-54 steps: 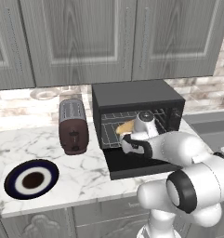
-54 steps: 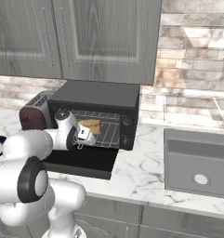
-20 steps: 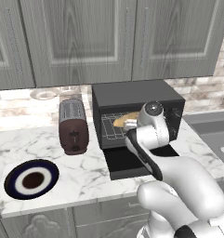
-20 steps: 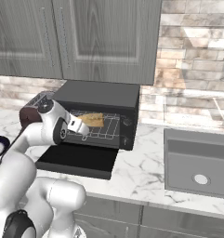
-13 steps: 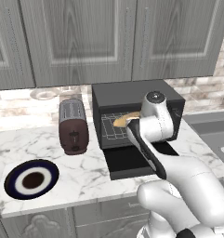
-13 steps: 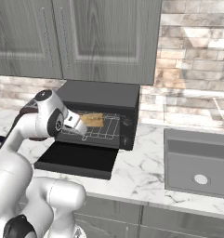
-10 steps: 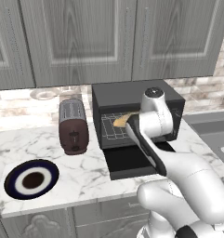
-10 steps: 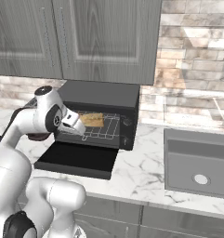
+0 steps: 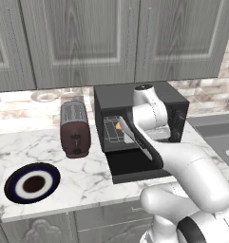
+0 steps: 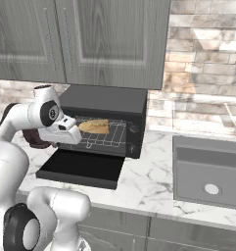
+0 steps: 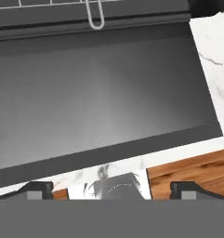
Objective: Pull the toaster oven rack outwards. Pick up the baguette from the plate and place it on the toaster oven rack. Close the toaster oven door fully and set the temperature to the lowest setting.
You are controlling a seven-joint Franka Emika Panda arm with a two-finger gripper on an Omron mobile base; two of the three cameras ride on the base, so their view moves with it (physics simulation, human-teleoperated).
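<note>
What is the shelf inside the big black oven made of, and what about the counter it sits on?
The toaster oven rack looks like thin shiny metal wire: it is a silver grid you can see through, with a baguette lying on it. The counter looks like polished white marble or something made to look like it, judging by its grey veins.

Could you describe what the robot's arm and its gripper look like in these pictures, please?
The arm is built of glossy white, rounded segments joined by dark grey to black joint rings, one showing near its base in the left base view. Its white, boxy hand carries a small dark round detail on the wrist. The gripper ends in two small dark, square-edged fingertips. No cables or lettering are visible.
</note>
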